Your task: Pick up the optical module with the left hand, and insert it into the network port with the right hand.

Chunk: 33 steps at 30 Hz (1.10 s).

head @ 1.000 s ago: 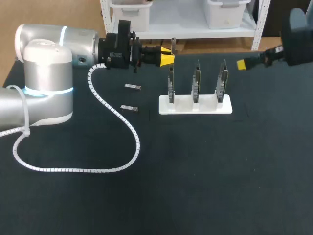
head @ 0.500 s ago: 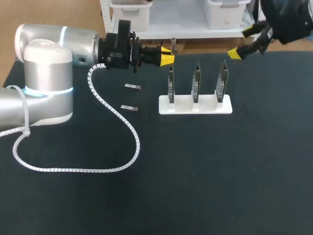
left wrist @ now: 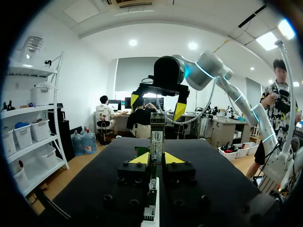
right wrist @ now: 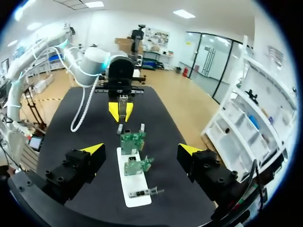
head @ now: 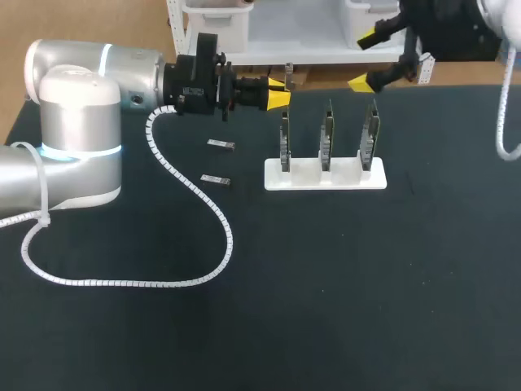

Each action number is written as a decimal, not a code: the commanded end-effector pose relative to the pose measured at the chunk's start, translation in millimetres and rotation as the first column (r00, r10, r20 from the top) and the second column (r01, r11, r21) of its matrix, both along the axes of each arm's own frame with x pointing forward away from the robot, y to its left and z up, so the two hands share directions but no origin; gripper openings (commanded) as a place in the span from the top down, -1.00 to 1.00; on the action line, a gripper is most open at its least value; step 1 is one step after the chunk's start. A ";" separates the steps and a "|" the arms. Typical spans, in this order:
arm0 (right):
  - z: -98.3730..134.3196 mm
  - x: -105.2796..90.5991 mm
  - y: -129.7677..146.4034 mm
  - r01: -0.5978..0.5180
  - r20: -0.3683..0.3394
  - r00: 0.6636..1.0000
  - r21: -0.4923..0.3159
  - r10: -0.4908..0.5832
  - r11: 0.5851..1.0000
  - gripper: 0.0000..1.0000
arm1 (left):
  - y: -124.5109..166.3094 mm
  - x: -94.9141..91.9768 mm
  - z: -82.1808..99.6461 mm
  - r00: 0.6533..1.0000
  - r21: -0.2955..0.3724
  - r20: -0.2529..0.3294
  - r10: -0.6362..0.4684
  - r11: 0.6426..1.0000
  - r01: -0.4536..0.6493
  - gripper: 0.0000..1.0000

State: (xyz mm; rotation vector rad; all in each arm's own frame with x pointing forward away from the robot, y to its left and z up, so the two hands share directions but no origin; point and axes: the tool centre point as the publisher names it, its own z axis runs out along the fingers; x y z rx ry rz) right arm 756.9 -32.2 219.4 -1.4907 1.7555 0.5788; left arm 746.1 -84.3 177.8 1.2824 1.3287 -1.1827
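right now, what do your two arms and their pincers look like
My left arm has rounded silver-grey housings with a glowing pale blue ring, turns black at the wrist, and trails a white spiral-wrapped cable. The left pincer has black fingers with yellow tips. My right arm shows black at the wrist, with a white cable beside it; the right pincer has the same yellow tips.

On your table (head: 326, 309), the stand (head: 326, 181) carries three upright boards (head: 326, 138) in a row, with the far loose module (head: 220, 145) and the near loose module (head: 216, 180) to its left, your left gripper (head: 282, 96) with the optical module (left wrist: 156, 137) behind its left end, and your right gripper (head: 366, 59) behind its right end.
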 end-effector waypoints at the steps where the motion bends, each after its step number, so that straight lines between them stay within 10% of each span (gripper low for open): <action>1: 2.4 4.5 12.8 -0.266 -0.196 0.943 0.043 0.269 0.963 -1.00 | 0.1 1.6 -0.6 1.000 0.000 0.000 -0.004 1.000 0.004 1.00; 33: -5.1 9.5 56.5 -0.274 -0.200 0.938 0.064 0.282 0.959 -1.00 | 0.1 1.6 -0.6 1.000 0.000 0.000 -0.004 1.000 0.004 1.00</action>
